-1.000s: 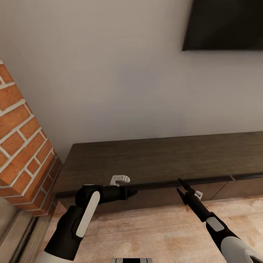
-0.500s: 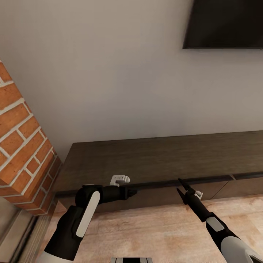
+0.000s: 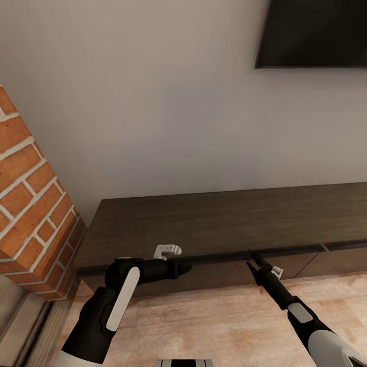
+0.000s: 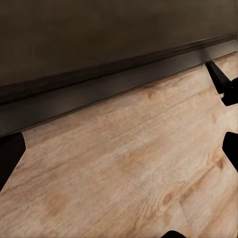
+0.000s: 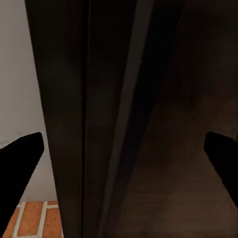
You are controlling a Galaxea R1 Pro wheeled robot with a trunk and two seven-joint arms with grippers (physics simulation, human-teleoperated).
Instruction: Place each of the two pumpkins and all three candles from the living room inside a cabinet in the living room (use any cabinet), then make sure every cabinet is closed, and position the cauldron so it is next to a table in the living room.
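Observation:
The cabinet (image 3: pixel 229 221) is a long, low, dark brown unit against the wall, and its drawer fronts look shut. My left gripper (image 3: pixel 187 266) is open and sits low in front of the cabinet's left drawer front, over the wood floor (image 4: pixel 124 163). My right gripper (image 3: pixel 251 259) is open, with its fingers at the cabinet's top front edge near a seam between drawer fronts (image 5: pixel 124 124). Nothing is held between either pair of fingers. The pumpkins, candles and cauldron are out of view.
A red brick pillar (image 3: pixel 30 193) stands close on the left, beside the cabinet's end. A dark TV screen (image 3: pixel 313 33) hangs on the grey wall above the cabinet. Pale wood floor (image 3: pixel 214 321) lies between me and the cabinet.
My right gripper has begun to close. The view shifted a little early on. The left arm has not moved.

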